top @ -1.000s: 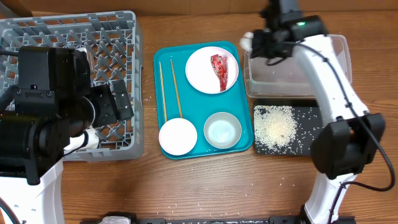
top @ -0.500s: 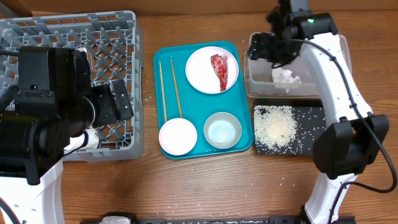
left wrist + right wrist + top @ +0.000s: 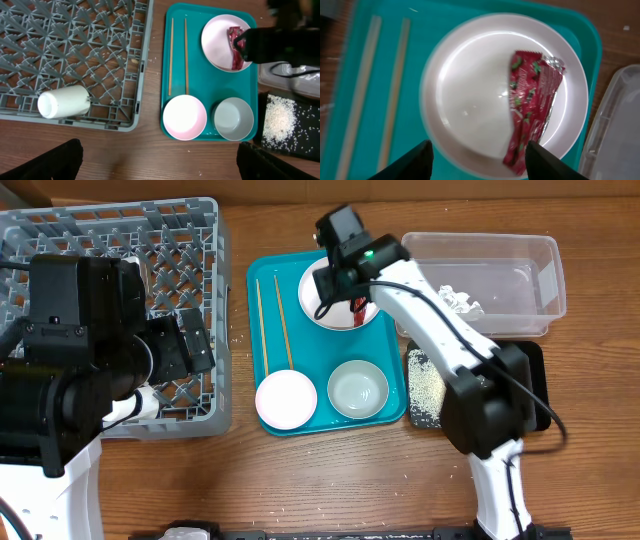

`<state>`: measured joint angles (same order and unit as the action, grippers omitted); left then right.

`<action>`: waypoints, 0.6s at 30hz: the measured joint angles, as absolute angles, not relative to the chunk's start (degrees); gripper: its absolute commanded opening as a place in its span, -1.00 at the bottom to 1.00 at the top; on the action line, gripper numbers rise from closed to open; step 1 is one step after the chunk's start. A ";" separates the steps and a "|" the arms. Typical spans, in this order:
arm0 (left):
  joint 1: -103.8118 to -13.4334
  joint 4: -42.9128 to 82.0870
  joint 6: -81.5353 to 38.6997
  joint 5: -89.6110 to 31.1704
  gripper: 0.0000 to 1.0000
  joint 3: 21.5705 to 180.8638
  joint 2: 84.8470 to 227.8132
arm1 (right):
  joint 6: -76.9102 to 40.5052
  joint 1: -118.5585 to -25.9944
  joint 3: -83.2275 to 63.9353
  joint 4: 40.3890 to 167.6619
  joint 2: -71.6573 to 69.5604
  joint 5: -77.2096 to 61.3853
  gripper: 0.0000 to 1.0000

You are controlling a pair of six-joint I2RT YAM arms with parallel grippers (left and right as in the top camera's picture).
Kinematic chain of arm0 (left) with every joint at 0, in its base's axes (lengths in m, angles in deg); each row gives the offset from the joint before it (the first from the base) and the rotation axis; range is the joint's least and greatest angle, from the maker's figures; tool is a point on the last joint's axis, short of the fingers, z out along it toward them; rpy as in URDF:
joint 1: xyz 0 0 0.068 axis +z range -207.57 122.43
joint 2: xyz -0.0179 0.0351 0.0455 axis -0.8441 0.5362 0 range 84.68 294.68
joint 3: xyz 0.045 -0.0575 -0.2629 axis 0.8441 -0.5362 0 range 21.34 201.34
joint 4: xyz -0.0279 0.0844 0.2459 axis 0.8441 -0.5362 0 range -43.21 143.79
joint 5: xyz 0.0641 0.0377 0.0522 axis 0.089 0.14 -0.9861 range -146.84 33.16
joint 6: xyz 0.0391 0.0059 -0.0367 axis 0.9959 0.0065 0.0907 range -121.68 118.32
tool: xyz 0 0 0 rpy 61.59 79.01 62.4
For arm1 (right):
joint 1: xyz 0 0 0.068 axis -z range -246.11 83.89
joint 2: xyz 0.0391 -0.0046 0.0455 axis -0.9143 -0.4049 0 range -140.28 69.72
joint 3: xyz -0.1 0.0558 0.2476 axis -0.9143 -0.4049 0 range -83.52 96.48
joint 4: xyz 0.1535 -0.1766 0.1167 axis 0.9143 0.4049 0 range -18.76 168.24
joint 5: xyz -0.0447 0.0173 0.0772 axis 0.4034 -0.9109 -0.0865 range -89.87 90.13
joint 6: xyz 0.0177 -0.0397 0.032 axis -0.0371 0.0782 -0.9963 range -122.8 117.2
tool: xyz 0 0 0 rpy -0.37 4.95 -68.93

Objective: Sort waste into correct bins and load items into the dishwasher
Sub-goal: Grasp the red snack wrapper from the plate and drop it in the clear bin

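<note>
Progress near one third, by judgement. Done so far: crumpled white tissue wad (image 3: 460, 300) inside the clear deep plastic tub (image 3: 552, 280) at 2 o'clock of the overhead view. Heap of loose white rice grains (image 3: 278, 120) on the shallow black tray (image 3: 307, 150) at 4 o'clock, half hidden there under the right arm. Small white cup (image 3: 64, 102) on its side in the large square grey plastic dish rack (image 3: 190, 240) at 9 o'clock, near its 5 o'clock corner.

Left to do: red crinkled wrapper (image 3: 530, 105) not yet binned, lying on the round pale pink-white plate (image 3: 465, 100) at 1 o'clock of the flat teal tray (image 3: 210, 82). Right gripper (image 3: 477, 160) just above this plate, fingers partly open, holding nothing, lower end of the wrapper between them; contact not possible to tell. After that, for the rack: plate, pink bowl (image 3: 184, 117) at 7 o'clock of the tray, grey-green bowl (image 3: 233, 118) at 5 o'clock, pair of thin wooden chopsticks (image 3: 177, 55) at 10 o'clock. Left gripper (image 3: 160, 165) high over the rack's near edge, spread wide, empty.

Surface: brown wooden table (image 3: 330, 480), with few stray white grains (image 3: 146, 61) beside the rack. Of the room, nothing visible beyond the table.
</note>
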<state>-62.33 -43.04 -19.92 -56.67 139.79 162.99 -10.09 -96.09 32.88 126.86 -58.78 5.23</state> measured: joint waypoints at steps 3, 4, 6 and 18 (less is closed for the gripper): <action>-62.33 -43.07 -19.92 -56.67 1.00 139.79 162.99 | -10.05 -95.32 32.00 125.94 -63.37 7.88 0.21; -62.33 -43.07 -19.92 -56.67 0.99 139.79 162.99 | -10.01 -94.97 31.65 125.70 -64.64 8.51 0.21; -62.33 -43.07 -19.92 -56.67 0.99 139.79 162.99 | -10.07 -94.49 31.41 125.85 -65.82 9.30 0.20; -62.33 -43.09 -19.92 -56.67 1.00 139.79 162.99 | -10.51 -93.12 32.72 132.38 -67.74 5.91 -0.92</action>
